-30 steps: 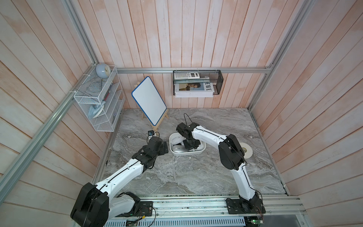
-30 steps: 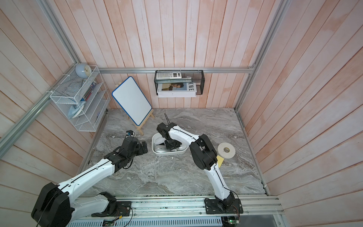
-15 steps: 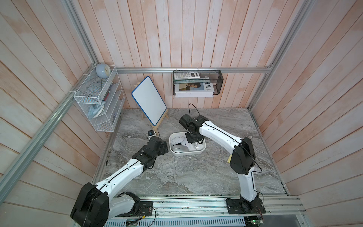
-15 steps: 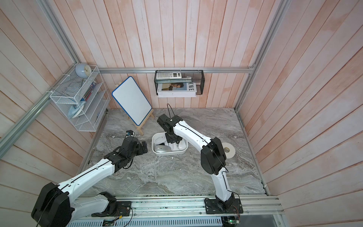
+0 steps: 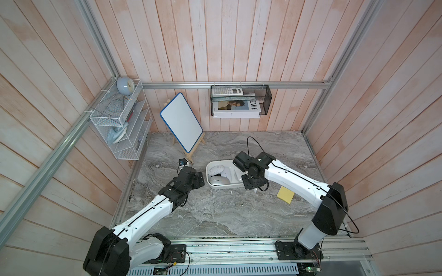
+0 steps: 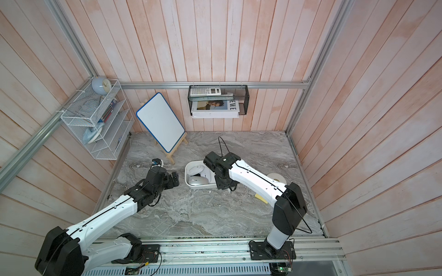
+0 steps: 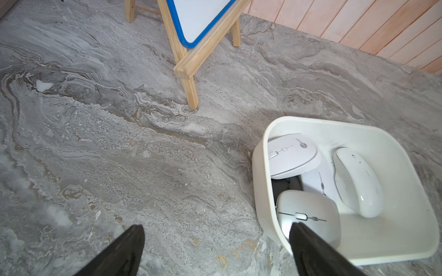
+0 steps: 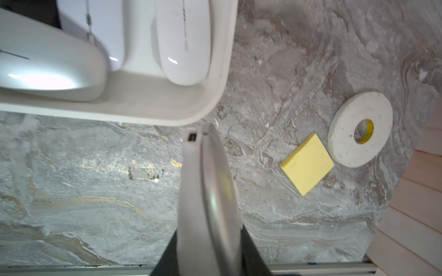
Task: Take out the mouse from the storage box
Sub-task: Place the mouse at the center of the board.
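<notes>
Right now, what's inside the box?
Four white mice show in the box; something dark beneath them is mostly covered, so I can't identify it.

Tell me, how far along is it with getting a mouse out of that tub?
Done: one grey mouse is out of the storage box, clear of its rim. In hand: the right hand grips it edge-on over the table. Left: setting it down and letting go. The left hand is open beside the box, where other mice lie.
</notes>
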### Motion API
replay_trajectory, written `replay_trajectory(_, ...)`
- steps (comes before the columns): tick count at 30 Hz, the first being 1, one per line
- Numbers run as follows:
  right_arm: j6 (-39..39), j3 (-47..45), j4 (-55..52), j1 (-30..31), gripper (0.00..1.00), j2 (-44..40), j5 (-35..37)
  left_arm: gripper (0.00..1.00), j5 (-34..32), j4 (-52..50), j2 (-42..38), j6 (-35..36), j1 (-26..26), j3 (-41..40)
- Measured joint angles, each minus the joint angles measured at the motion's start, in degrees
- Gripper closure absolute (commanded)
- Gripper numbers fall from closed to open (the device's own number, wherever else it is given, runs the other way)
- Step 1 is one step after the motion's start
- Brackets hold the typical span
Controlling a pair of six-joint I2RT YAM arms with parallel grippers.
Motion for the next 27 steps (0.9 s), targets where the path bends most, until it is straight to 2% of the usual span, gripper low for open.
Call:
replay_trajectory(6, 4.5, -11.9, 2.0, 0.0, 0.84, -7.0, -1.0, 0.00, 0.4, 0.0, 0.0, -0.3, -0.3, 0.0)
replay_trajectory(11, 6.9, -17.2, 5.2, 0.0, 0.84, -6.9, -2.1, 0.00, 0.4, 0.0, -0.3, -0.3, -0.4, 0.0)
replay_trajectory(27, 8.1, -17.2, 10.4, 0.9, 0.83, 5.3, -1.6, 0.00, 0.3, -0.3, -1.0, -0.2, -0.4, 0.0)
